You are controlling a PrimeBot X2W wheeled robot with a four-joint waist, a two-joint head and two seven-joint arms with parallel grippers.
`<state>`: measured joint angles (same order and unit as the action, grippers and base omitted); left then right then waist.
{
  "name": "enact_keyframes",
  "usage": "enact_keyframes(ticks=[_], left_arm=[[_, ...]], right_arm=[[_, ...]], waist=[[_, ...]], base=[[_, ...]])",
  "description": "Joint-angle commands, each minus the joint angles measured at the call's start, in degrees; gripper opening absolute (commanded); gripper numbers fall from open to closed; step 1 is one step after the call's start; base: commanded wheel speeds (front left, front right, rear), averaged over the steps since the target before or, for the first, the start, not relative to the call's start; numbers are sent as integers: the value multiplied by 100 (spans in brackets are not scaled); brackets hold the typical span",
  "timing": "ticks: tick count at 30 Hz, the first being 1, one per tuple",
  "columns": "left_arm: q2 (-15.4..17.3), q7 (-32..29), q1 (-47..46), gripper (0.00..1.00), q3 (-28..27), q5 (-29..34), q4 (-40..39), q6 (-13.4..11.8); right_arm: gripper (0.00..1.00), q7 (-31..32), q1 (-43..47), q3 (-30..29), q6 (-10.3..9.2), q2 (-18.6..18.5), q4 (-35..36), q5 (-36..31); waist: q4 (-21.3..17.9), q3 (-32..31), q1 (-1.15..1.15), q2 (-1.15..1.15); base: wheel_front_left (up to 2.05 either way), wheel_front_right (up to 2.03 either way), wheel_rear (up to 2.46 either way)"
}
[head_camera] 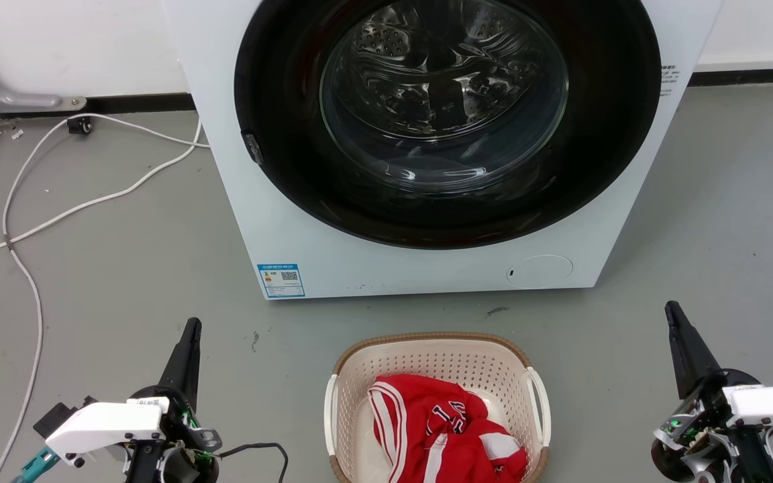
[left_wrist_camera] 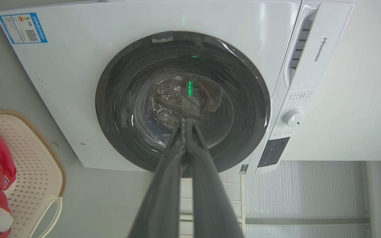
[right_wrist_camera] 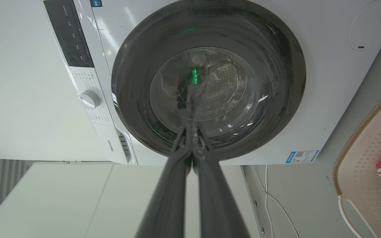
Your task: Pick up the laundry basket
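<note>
Jaws of left gripper [head_camera: 192, 326] and right gripper [head_camera: 672, 308] pressed together, gripping nothing. Between them, apart from both: laundry basket [head_camera: 435, 337] on floor [head_camera: 125, 268] (red garment [head_camera: 447, 429] inside), near washing machine [head_camera: 333, 235] front.

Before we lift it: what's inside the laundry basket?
A crumpled red garment with white stripes lies in the laundry basket, covering most of its floor. Bare cream bottom shows at the left; anything beneath the cloth is hidden.
</note>
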<state>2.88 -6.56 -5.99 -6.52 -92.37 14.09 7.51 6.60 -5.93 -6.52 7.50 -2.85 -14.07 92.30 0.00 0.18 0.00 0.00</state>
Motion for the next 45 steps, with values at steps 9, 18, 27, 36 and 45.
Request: enact_keyframes(ticks=[9, 18, 27, 36, 45], left_arm=[[-6, -11, -49, 0, -11, -10, 0, 19], [-19, 35, 137, 100, 35, 9, 121, -3], [-16, 297, 149, 100, 5, 638, -75, -14], [-13, 535, 174, 100, 104, 1615, -396, -228], [-10, 749, 223, 100, 338, 2688, -699, -480]], right_arm=[[0, 6, -60, -2, -2, -5, 6, 23], [100, -33, 149, 24, 0, 10, -142, -20], [100, -296, 218, -2, 0, 8, 82, -770], [100, -534, 306, 71, 0, 5, 473, -1973], [100, -748, 409, 168, 0, 3, 781, -3201]], waist=[[0, 0, 0, 0], [-1, 3, 0, 0], [-3, 12, 0, 0], [-8, 25, 0, 0], [-8, 31, 0, 0]], base=[[0, 0, 0], [0, 0, 0], [0, 0, 0], [0, 0, 0], [0, 0, 0]])
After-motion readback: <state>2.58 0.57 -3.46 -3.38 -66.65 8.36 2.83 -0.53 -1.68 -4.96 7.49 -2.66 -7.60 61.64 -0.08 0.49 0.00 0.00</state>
